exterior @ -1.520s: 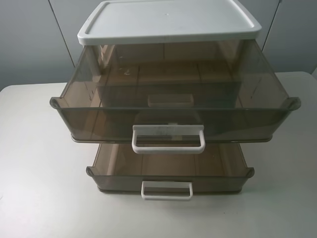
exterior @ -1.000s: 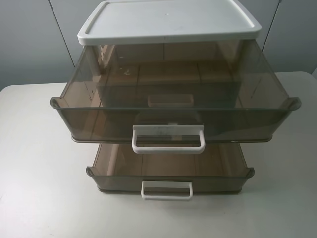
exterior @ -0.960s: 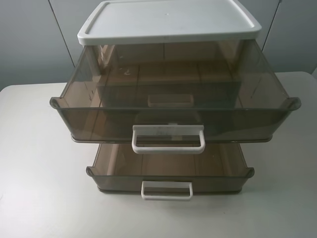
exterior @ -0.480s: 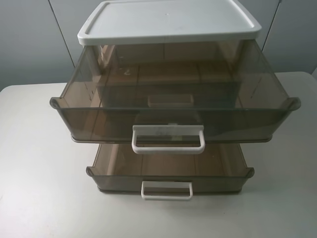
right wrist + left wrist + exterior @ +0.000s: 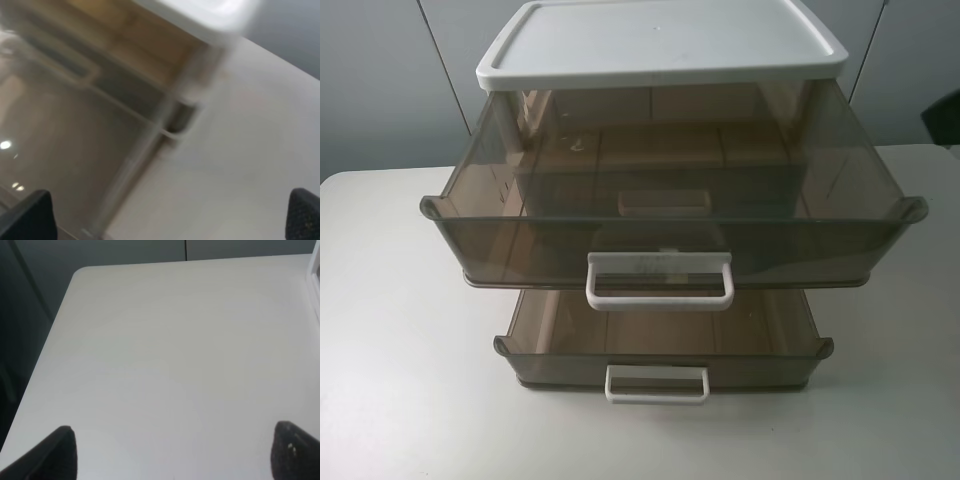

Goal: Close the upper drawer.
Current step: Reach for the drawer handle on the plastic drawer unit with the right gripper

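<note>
Cabinet: a white-topped plastic unit of three drawers is set at the back middle of the worktop
Upper drawer: smoky-brown, translucent and the deepest of the three; it is drawn far out toward the front and overhangs the drawers beneath it
Wide handle: a white loop is fixed at the middle of the Upper drawer's front wall; it is touched by neither pincer
Middle drawer: made out only through the brown walls above it, set further back
Lower drawer: also drawn out, though less far; a narrower white handle is carried on its front
Left pincer: its dark fingertips are spread wide over bare worktop, and nothing is gripped
Right pincer: its fingertips are likewise spread wide with nothing between them; a corner of the cabinet is shown close by in a blurred view
Dark shape: seen at the right edge of the high view, apart from the cabinet; what it is cannot be told
</note>
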Motion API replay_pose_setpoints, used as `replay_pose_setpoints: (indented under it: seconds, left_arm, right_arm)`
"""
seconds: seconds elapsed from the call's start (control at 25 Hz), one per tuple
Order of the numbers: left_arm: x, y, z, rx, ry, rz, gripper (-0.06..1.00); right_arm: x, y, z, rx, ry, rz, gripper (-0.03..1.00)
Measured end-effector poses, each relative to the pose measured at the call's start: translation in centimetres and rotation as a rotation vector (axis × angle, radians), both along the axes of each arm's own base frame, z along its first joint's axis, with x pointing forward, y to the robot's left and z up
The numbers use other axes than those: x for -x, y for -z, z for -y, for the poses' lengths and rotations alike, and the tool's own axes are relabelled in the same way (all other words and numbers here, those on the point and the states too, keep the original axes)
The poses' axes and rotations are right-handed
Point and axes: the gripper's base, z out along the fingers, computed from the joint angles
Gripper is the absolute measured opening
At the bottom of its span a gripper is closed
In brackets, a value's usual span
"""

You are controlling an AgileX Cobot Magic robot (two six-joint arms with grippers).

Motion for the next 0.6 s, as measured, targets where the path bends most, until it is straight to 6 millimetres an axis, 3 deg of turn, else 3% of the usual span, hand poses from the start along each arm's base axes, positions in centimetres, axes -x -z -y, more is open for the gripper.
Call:
replay_pose_setpoints:
  seconds: [0.2, 0.4, 0.6]
  left_arm:
    - [0.0, 0.0, 0.0, 0.000, 0.000, 0.000, 0.74]
    - [0.0, 0.0, 0.0, 0.000, 0.000, 0.000, 0.74]
    - [0.0, 0.0, 0.0, 0.000, 0.000, 0.000, 0.74]
  right_arm:
    - [-0.4, -0.3, -4.8, 0.005, -0.302, -0.020, 0.70]
    - [0.9, -1.0, -9.0, -0.003, -0.595, -0.030, 0.70]
    - [2.3, 0.0, -12.0, -0.017, -0.774, -0.105, 0.70]
